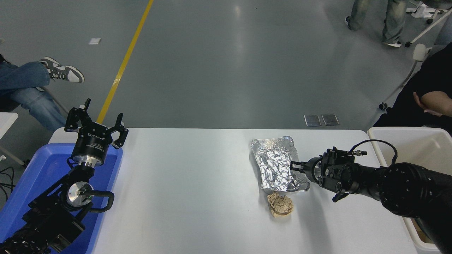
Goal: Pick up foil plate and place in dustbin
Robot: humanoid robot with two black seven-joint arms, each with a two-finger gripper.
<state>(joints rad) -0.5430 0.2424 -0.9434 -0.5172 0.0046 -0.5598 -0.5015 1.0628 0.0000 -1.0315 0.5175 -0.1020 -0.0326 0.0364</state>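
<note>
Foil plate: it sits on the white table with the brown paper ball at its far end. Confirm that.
Not quite. In the head view the foil plate does sit on the white table, but the brown paper ball lies at its near end, toward the robot, not the far end.

No legible text anywhere but "ROBOTIQ" on the left gripper.

A single head view looks forward and down from high on the robot's side, taking in the whole white table [197, 183] and, probably distant, the grey floor [226, 63] beyond.
</note>
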